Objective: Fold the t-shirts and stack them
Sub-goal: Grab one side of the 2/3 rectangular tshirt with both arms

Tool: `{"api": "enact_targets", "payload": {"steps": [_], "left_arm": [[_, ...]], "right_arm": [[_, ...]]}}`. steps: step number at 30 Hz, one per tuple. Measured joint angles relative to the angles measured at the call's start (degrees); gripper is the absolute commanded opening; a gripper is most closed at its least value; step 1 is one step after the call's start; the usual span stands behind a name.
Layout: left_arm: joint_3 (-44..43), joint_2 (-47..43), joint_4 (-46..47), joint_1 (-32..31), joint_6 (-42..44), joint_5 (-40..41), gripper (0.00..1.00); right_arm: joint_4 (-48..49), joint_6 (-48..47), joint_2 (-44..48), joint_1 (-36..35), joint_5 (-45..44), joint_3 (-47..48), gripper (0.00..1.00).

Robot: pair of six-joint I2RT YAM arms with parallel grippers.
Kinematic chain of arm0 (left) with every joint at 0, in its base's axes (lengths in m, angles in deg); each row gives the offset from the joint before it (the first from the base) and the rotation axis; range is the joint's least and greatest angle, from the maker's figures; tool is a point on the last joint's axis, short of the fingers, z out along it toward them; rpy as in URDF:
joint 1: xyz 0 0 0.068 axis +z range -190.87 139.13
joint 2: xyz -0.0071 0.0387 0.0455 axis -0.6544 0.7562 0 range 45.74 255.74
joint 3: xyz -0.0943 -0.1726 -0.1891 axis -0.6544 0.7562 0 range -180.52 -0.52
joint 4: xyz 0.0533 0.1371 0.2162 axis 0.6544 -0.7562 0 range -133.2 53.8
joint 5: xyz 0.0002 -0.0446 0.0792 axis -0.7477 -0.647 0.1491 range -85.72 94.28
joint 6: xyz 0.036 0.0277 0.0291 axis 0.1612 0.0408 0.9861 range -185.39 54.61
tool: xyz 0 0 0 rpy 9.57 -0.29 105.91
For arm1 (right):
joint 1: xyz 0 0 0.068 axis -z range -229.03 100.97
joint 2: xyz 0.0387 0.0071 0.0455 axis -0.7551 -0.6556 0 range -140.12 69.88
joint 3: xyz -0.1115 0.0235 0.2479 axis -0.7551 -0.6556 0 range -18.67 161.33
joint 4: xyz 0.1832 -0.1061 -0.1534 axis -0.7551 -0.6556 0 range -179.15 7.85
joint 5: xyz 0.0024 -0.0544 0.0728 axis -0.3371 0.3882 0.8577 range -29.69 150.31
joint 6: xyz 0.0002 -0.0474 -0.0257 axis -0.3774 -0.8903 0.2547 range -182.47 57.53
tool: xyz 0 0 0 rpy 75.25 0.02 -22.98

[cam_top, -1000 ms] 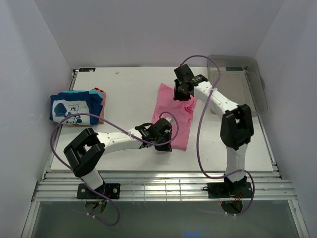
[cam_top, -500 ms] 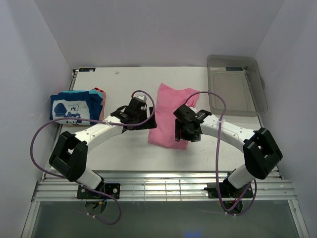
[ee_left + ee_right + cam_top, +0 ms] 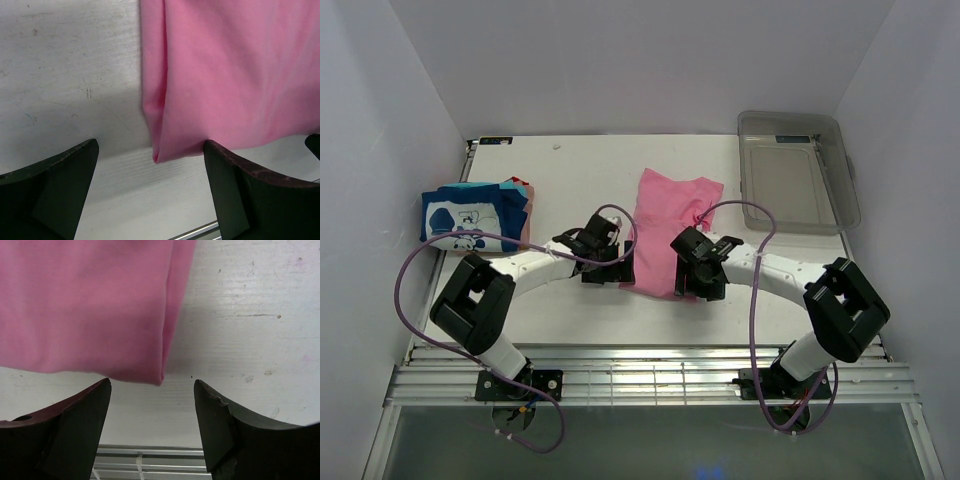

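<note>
white walls box in a pale table (image 3: 570,170) with metal rails (image 3: 650,378) along its near edge; the pink t-shirt (image 3: 672,215) lies near the middle as a long narrow strip running from the far side toward the arms, which reads as a lengthwise fold already made; the left gripper (image 3: 150,146) hangs low over the strip's near left corner, fingers spread wide, with only that corner and bare table between them; the right gripper (image 3: 151,382) mirrors it at the near right corner, somewhat less spread and holding nothing; my guess is that the pair sit at these two corners so each can pinch one and carry the near end over the far end, halving the strip; the folded stack (image 3: 520,196) waits well apart at the table's left edge, with the blue cartoon-print tee (image 3: 460,218) on top, probably so the pink one can be laid on it once folded; the clear plastic bin (image 3: 798,170) stands at the far right corner, out of the way; hard to make out: from overhead the gripper bodies cover the shirt's near hem, so only the wrist views show its corners; sleeves and collar cannot be told apart in the folded cloth; how many tees lie under the blue one i cannot tell, since only teal and red edges peek out; whether either fingertip touches the cloth is unclear.
</note>
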Motion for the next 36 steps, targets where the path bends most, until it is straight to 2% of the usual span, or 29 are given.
{"api": "enact_targets", "payload": {"steps": [11, 14, 19, 22, 23, 24, 26, 27, 29, 30, 36], "left_arm": [[1.64, -0.39, 3.96, 0.02, 0.02, -1.4, 0.96], [1.64, -0.11, 4.52, 0.02, -0.02, -1.79, 0.95], [1.66, 0.22, 5.44, 0.02, -0.28, -2.4, 0.9], [2.27, 0.24, 6.47, 0.04, -0.63, -2.82, 0.76], [2.71, 0.24, 7.13, 0.04, -0.79, -2.95, 0.6], [3.15, 0.2, 7.65, 0.04, -1.18, -3.15, 0.53], [4.68, 0.17, 8.85, 0.04, -1.49, -3.74, 0.4], [5.42, 0.02, 9.49, 0.07, -1.73, -4.28, 0.23], [6.75, 0.0, 10.93, 0.09, -2.23, -5.16, 0.03], [7.43, -0.04, 11.78, 0.15, -2.16, -5.92, 0.0], [11.93, -3.17, 15.69, -0.76, -2.54, -6.86, 0.0]], "right_arm": [[4.28, 0.81, -0.63, 0.0, -1.38, -3.28, 0.68], [5.11, 0.83, -0.92, 0.0, -1.68, -3.28, 0.63], [6.27, 1.25, -1.6, 0.0, -1.68, -3.32, 0.49], [7.32, 1.49, -1.7, 0.0, -1.42, -3.61, 0.38], [7.76, 1.55, -1.7, 0.0, -1.25, -3.72, 0.35], [8.11, 1.62, -1.7, 0.0, -1.11, -3.85, 0.26], [9.2, 1.7, -1.68, -0.02, -0.63, -4.13, 0.17], [9.66, 1.81, -1.68, -0.07, -0.39, -4.24, 0.08], [10.1, 1.86, -1.64, -0.07, -0.22, -4.35, 0.08], [10.14, 1.86, -1.64, -0.07, -0.15, -4.37, 0.08], [10.34, 2.1, -0.66, -1.68, -0.92, -5.22, 0.08]]}}
